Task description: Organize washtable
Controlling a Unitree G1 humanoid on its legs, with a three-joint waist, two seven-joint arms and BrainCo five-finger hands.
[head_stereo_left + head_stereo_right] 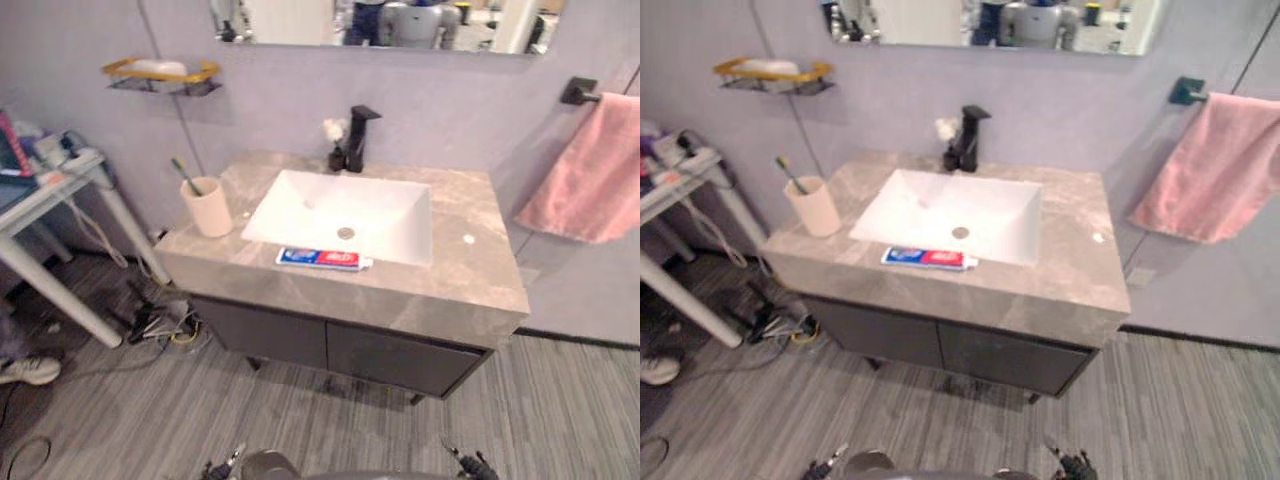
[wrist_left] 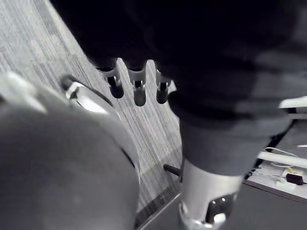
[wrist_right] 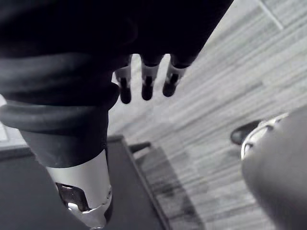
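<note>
Low over the grey striped floor [image 3: 230, 72], the left hand [image 2: 138, 91] and the right hand [image 3: 146, 86] both hang with fingers straight, loose and pointing down. Neither has hold of anything. Cup, toothbrush and tube all sit up on the table, well apart from both hands.

- Grey marble-look table [image 1: 470, 200] stands against the grey wall on a dark two-door cabinet [image 1: 330, 345].
- White rectangular basin [image 1: 330, 205] is sunk in the middle of the table.
- Pink cloth towel [image 1: 590, 180] hangs on the wall to the right, cut off by the frame edge.
- White-legged side table [image 1: 60, 182] stands to the left, also cut off. The clutter on it is too blurred to name.
- Mirror [image 1: 300, 20] hangs above the table, cut off at the top.
- Yellow wire wall shelf [image 1: 160, 75] sits up on the left with a pale oblong lying in it. Can't identify it.
- Black angular tap [image 1: 358, 135] stands at the basin's back rim. A small white blob [image 1: 334, 128] sits just beside it, can't tell what.
- Beige round cup [image 1: 207, 207] stands upright on the table left of the basin.
- Red, white and blue toothpaste tube [image 1: 322, 258] lies flat on the table's front strip, parallel to the basin's front rim. Can't tell if it touches the rim.
- Green-tipped toothbrush [image 1: 185, 175] leans in the cup.
- Small white speck [image 1: 468, 239] lies on the table right of the basin, too small to identify.
</note>
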